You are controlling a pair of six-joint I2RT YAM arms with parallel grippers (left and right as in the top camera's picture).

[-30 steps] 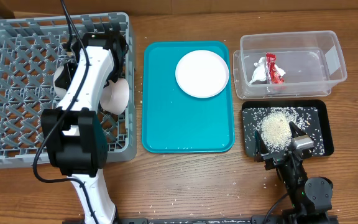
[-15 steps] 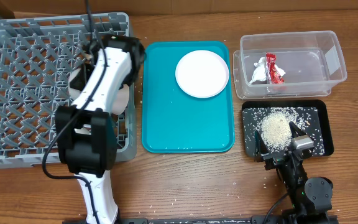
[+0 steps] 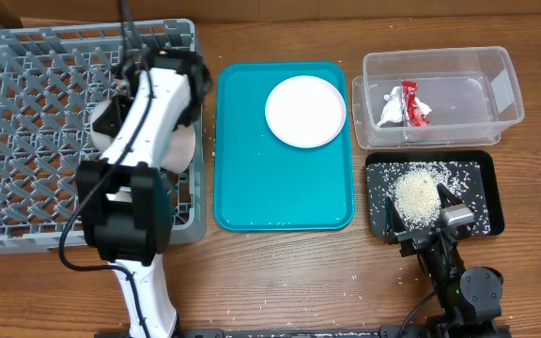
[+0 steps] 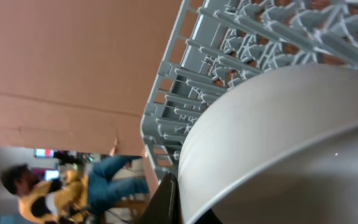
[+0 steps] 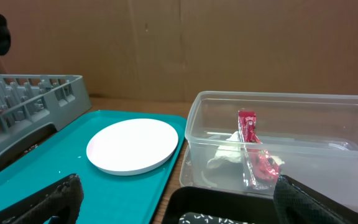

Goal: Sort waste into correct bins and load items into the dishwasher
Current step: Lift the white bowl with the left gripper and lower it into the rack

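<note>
My left gripper point(image 4: 178, 205) is shut on the rim of the large pale plate point(image 4: 278, 143), held on edge over the grey dish rack point(image 4: 229, 37). From overhead the plate point(image 3: 182, 145) shows on both sides of my left arm, inside the rack point(image 3: 26, 141). The small white dish point(image 3: 305, 111) lies on the teal tray. The red and silver wrapper point(image 3: 409, 103) lies in the clear tub point(image 3: 505, 89). My right gripper point(image 3: 428, 218) is open and empty over the black tray point(image 3: 482, 169). The metal bowl, cup and chopsticks are out of view.
The flat teal tray point(image 3: 280, 188) lies between rack and bins. A heap of white rice point(image 3: 416, 192) fills the black tray; loose grains dot the tray around the heap. The right wrist view shows the dish point(image 5: 132, 146), the tub point(image 5: 278, 102) and the wrapper point(image 5: 253, 149).
My left arm swung right with the plate, then back a little to the left, staying over the rack. The right arm has not moved.
</note>
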